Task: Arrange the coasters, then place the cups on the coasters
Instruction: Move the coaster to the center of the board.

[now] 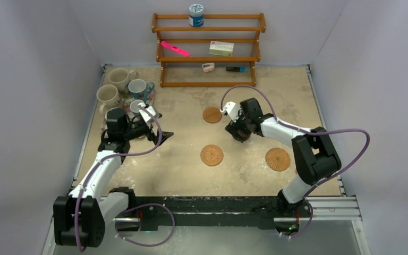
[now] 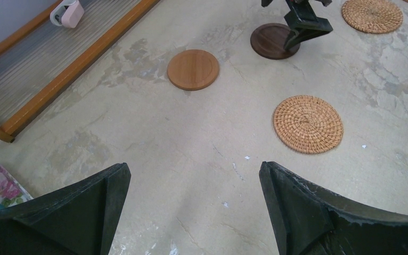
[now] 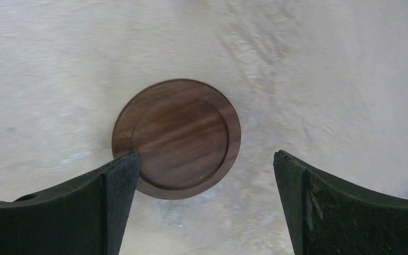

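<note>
Since arranging comes first, the right gripper [image 3: 206, 155] hangs, jaws apart, over the dark brown coaster [image 3: 180, 127], seemingly poised to grasp it.

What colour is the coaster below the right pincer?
The coaster is dark brown wood; right wrist view shows it best.

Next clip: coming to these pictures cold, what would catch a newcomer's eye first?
The open right gripper poised directly over a dark brown round wooden coaster mid-table stands out first. Around it lie two tan woven round coasters nearer the arms and a smooth tan wooden coaster farther back. A cluster of ceramic mugs crowds the far left corner, close to the open left gripper.
</note>
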Robot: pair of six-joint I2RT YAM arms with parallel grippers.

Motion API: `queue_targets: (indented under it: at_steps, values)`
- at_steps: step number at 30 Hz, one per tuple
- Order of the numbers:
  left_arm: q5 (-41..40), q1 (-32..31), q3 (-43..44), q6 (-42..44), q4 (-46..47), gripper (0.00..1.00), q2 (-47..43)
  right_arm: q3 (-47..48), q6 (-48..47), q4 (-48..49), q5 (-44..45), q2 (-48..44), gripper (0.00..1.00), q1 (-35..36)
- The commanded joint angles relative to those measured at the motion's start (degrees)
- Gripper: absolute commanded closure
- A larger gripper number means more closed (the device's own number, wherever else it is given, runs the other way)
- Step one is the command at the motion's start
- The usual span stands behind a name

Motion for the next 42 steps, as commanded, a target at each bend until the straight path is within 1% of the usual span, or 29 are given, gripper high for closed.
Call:
queue_targets:
  at_steps: [1,9,13,15,18,22,25,28,32,37,42]
  values:
    - [0.4,0.2,2.6,1.3,0.8,0.00,0.3,-3.6,1.8,-5.1,-7.7,-1.8,0.01,1.8]
    - [0.4,0.2,2.6,1.3,0.8,0.00,0.4,-3.7,1.9,-5.3,-7.1,-3.9,0.01,2.3]
    - [0.6,0.2,2.7,1.3,0.8,0.00,0.5,-4.1,0.6,-4.9,-6.6,-8.7,0.01,2.3]
    - [0.7,0.2,2.7,1.3,0.7,0.00,0.4,-3.9,1.7,-5.7,-7.4,-11.6,0.01,2.2]
    - [0.8,0.2,2.6,1.3,0.7,0.00,0.1,-3.7,1.3,-6.3,-5.5,-15.7,0.01,2.2]
    - [0.8,0.2,2.6,1.4,0.6,0.00,-0.2,-3.7,-2.1,-11.1,0.0,-21.1,0.01,1.9]
    - [1.2,0.2,2.6,1.4,0.7,0.00,-0.2,-4.6,-6.7,-16.6,2.7,-24.0,0.01,-1.6]
    - [1.5,0.2,2.7,1.3,0.6,0.00,0.1,-4.8,-9.8,-21.2,1.0,-25.4,0.01,-8.8]
    - [1.6,0.2,2.7,1.3,0.3,0.00,-0.4,-9.0,-14.6,-21.0,0.0,-27.2,0.01,-16.1]
    - [1.5,0.2,2.6,1.3,0.4,0.00,-0.5,-16.3,-18.5,-18.2,-0.7,-29.9,0.01,-19.1]
    - [1.5,0.2,2.8,1.3,0.4,0.00,-0.1,-21.9,-20.2,-15.3,-0.4,-30.0,0.01,-19.4]
